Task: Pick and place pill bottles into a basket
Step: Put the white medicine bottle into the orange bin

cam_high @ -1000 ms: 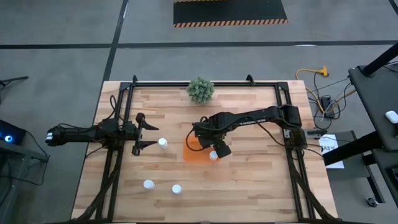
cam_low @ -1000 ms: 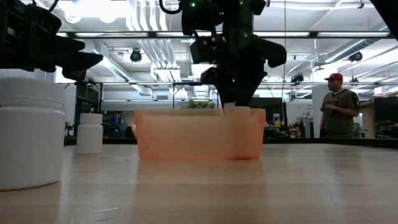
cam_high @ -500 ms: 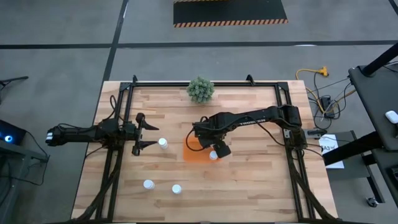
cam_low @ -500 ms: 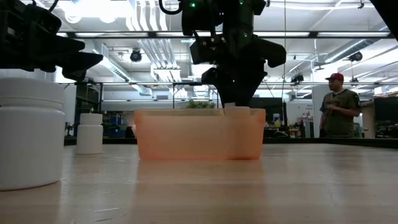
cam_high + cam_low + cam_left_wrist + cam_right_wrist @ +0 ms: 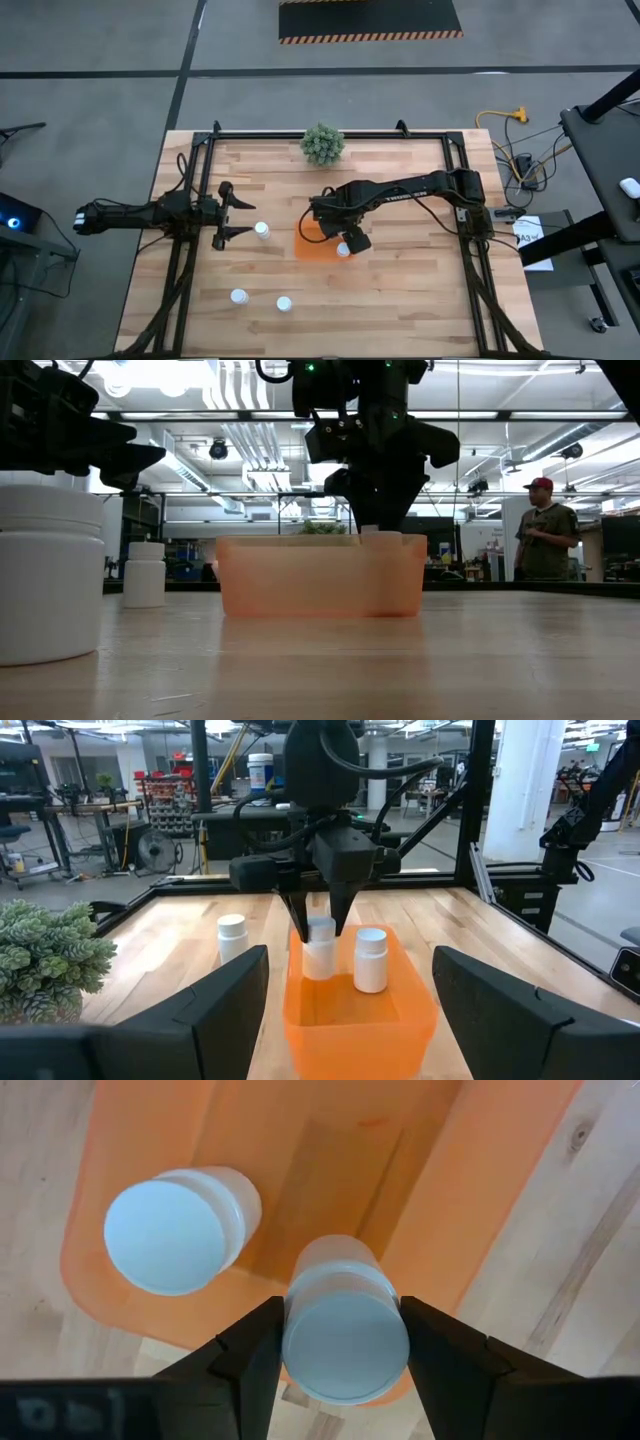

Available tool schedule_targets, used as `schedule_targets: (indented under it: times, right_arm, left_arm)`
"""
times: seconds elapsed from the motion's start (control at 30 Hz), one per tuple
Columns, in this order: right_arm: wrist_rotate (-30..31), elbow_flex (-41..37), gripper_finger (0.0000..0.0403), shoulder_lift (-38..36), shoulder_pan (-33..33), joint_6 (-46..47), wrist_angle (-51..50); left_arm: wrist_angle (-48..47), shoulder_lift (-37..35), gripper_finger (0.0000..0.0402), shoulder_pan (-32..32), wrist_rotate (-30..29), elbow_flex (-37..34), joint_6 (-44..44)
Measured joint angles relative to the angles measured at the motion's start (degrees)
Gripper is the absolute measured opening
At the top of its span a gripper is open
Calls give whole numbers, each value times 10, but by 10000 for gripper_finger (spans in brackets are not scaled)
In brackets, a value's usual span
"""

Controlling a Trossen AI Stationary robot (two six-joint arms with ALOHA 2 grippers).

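The orange tray (image 5: 312, 245) lies mid-table. My right gripper (image 5: 345, 1345) stands over it, pointing down, shut on a white pill bottle (image 5: 320, 948) inside the tray. A second bottle (image 5: 371, 958) stands in the tray beside it, also visible in the high view (image 5: 343, 250). My left gripper (image 5: 232, 222) is open and empty at the left, level above the table, beside a standing bottle (image 5: 262, 230). Two more bottles (image 5: 239, 296) (image 5: 284, 303) stand near the front edge. My right gripper pinches the bottle by its cap (image 5: 345, 1285) between its two fingers, one on each side. The fingers come from above, pointing down. The bottle is upright inside the tray; whether its base rests on the tray floor I cannot tell.
A small green plant (image 5: 322, 144) stands at the far edge. Another bottle (image 5: 232, 935) stands on the table beyond the tray. A dark frame (image 5: 200, 190) runs round the table. A person (image 5: 545, 540) stands in the room behind.
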Motion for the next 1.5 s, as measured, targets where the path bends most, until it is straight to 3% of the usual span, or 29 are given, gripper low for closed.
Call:
schedule_targets:
  times: [0.43,1.5]
  right_arm:
    - [-2,0,185,0,1,-35,-12]
    - [-8,4,188,0,2,-21,-8]
  left_arm:
    - [0,0,265,0,0,0,0]
    - [0,0,265,0,0,0,0]
